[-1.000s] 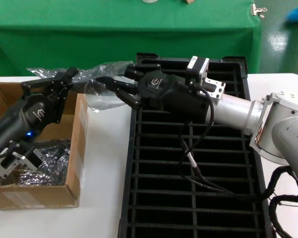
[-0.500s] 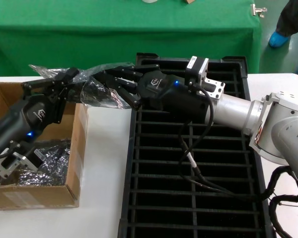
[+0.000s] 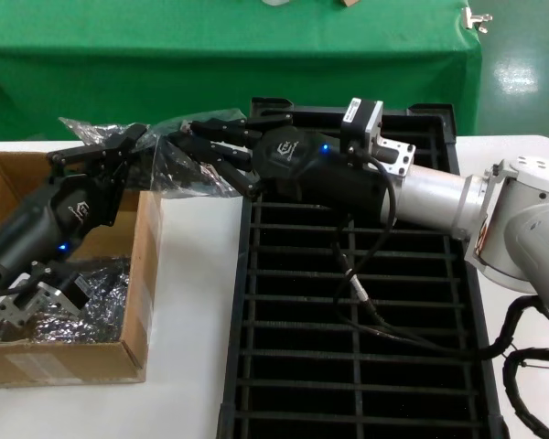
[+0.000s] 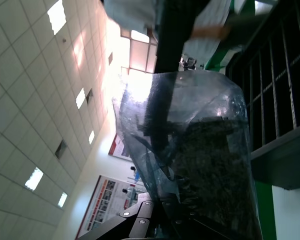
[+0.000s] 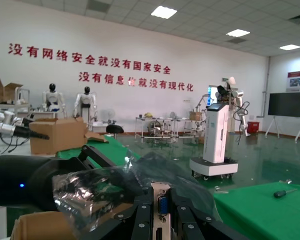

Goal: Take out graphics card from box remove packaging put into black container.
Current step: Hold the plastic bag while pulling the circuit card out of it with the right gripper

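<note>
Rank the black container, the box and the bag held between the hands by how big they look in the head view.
1. Black container, largest by far.
2. Cardboard box, partly cut off by the picture's left edge.
3. Plastic bag, smallest, though it is raised toward the camera and partly hidden by both hands.

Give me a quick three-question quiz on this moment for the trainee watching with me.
1. True or false: the bagged graphics card is lying in the black container.
2. Which gripper's fingers reach it from the container side? A) left gripper B) right gripper
3. What still lies in the box under the left arm?

Key
1. False: it is held up in its packaging between both grippers, above the gap between box and container.
2. B.
3. More shiny bagged bundles.
</note>
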Motion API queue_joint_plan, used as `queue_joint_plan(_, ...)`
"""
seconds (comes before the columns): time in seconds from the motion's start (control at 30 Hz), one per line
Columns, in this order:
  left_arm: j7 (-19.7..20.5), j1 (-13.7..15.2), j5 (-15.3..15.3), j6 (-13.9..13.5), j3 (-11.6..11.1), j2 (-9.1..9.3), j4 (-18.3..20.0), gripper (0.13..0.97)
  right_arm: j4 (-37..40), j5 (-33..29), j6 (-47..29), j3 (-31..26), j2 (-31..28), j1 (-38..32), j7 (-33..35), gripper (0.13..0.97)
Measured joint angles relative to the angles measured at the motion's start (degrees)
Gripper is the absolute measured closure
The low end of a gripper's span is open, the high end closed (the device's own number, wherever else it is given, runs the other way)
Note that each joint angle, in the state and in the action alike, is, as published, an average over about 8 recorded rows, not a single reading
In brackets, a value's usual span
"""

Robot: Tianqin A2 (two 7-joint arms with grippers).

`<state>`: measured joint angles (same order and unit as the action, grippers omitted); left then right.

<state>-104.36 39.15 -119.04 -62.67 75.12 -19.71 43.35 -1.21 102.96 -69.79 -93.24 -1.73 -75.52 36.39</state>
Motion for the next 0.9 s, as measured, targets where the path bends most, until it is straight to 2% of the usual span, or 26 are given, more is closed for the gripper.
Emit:
queue_joint_plan(0.17,-3.1,1.0,0.0,-0.5,-0.2,0.28,-2.1,0.959,-0.4,-0.5,-0.6,-0.6,-0.2,-0.6,0.0,0.911)
queue_joint_plan(0.57,-6.4,2.0,0.0,-1.4,-0.3,0.71,-4.4,0.959,-3.1,-1.0,-2.7,-1.6,-0.8,-1.2,-0.2,0.911)
queue_joint_plan(0.9,-10.4,3.5,-0.1,-2.2,-0.5,0.94,-7.5,0.959,-18.3,-1.1,-1.3,-4.1,-2.9,4.1,-7.3,0.911)
